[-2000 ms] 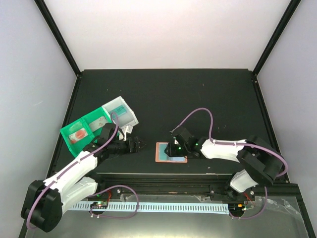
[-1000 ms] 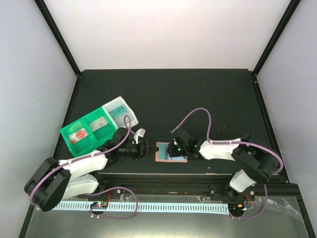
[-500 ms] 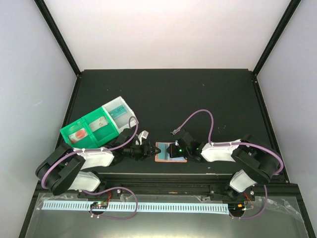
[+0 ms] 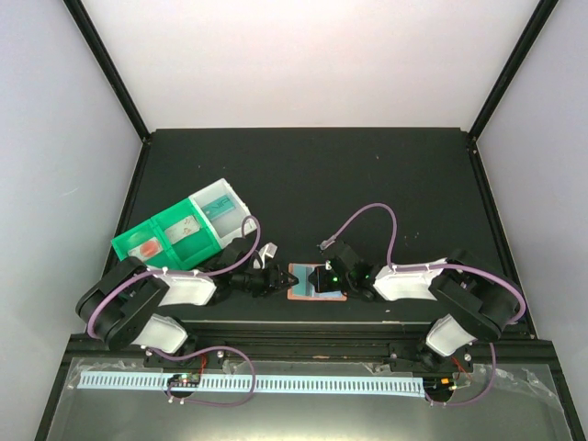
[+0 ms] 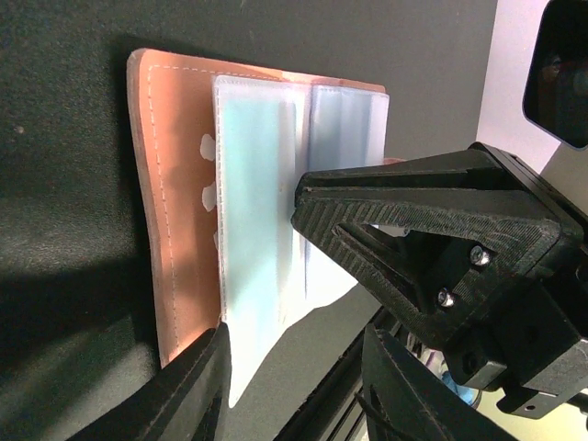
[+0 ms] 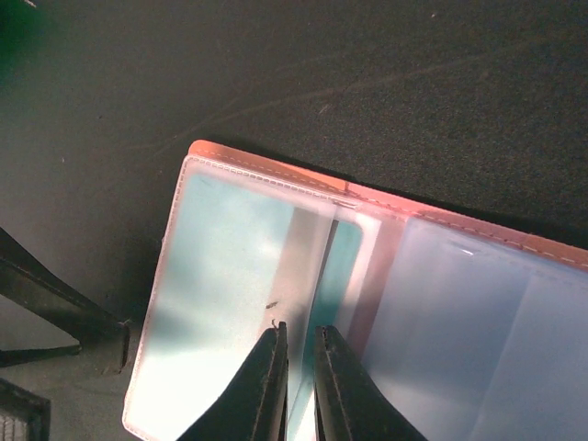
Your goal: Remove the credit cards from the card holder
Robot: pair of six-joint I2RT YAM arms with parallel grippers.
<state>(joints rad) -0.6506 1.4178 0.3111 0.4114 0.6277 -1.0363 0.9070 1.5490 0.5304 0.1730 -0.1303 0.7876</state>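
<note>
The salmon card holder [image 4: 301, 292] lies open near the table's front edge. Its clear pockets show a teal credit card [image 5: 253, 211] on one side and a grey-blue one [image 6: 478, 312] on the other. My right gripper [image 4: 322, 278] stands over the holder's middle. In the right wrist view its fingers [image 6: 299, 329] are nearly together, pinching the edge of a clear pocket leaf over the teal card [image 6: 230, 266]. My left gripper [image 4: 284, 280] is at the holder's left edge. Its jaws [image 5: 296, 354] stand apart, and the pocket's near corner lies between them against one finger.
A green-and-white compartment tray [image 4: 138, 262] with small items stands at the left, behind my left arm. The black front rail [image 4: 303, 323] runs just below the card holder. In the left wrist view the right gripper's black body [image 5: 432, 230] hangs close over the holder.
My left arm has slid right until its tips reach the card holder's left edge, and its jaws have narrowed. The right gripper has stayed on the holder.
</note>
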